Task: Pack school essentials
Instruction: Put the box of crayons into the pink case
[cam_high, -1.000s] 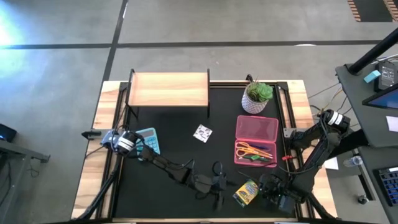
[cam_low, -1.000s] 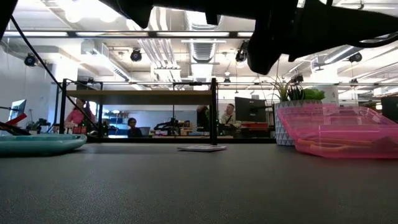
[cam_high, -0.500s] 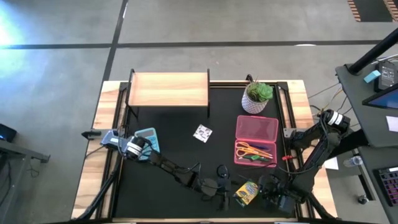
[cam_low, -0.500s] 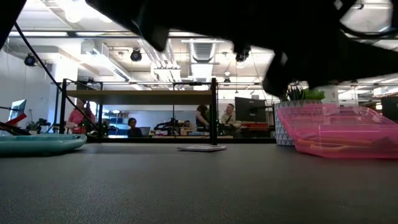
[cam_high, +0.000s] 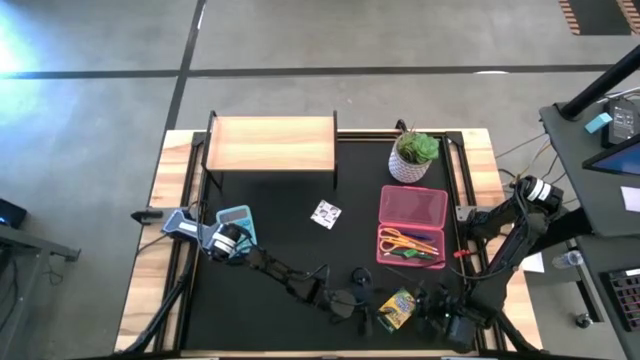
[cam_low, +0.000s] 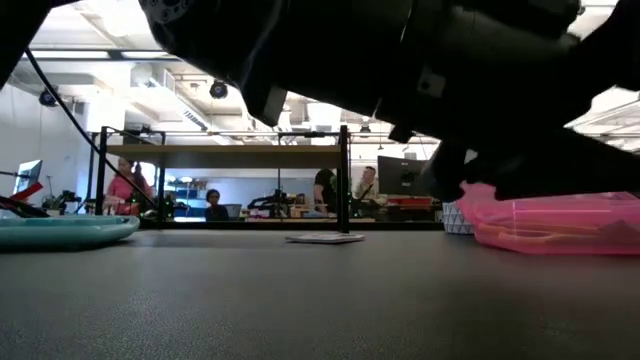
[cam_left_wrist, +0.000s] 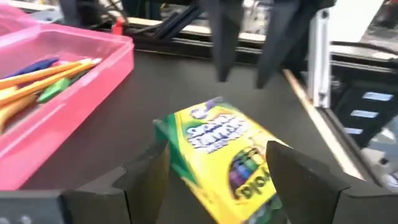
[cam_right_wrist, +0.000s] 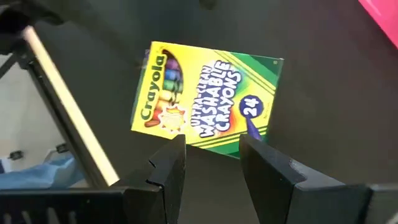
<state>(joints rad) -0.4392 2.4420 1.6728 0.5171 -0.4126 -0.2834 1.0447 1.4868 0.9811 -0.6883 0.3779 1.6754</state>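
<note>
The yellow-green crayon box (cam_high: 397, 307) lies flat on the black mat near the table's front edge. My left gripper (cam_left_wrist: 216, 154) is open and low over the mat, coming level from the table's left, with one finger on either side of the box's near end. My right gripper (cam_right_wrist: 211, 155) is open and slants down just right of the box, nothing between its fingers. The open pink case (cam_high: 412, 225) holds orange-handled scissors, orange pencils and pens. A small white patterned card (cam_high: 326, 214) lies at the mat's middle.
A potted green plant (cam_high: 413, 155) stands behind the pink case. A wooden shelf (cam_high: 270, 145) stands at the far left, and a teal object (cam_high: 238, 222) lies at the left. People sit in the room beyond the table. Bare mat lies left of the box.
My left gripper has gone down and toward the table's right edge, closing on the crayon box until its fingers flank it. It has stayed open. The box and the other things have kept their places.
</note>
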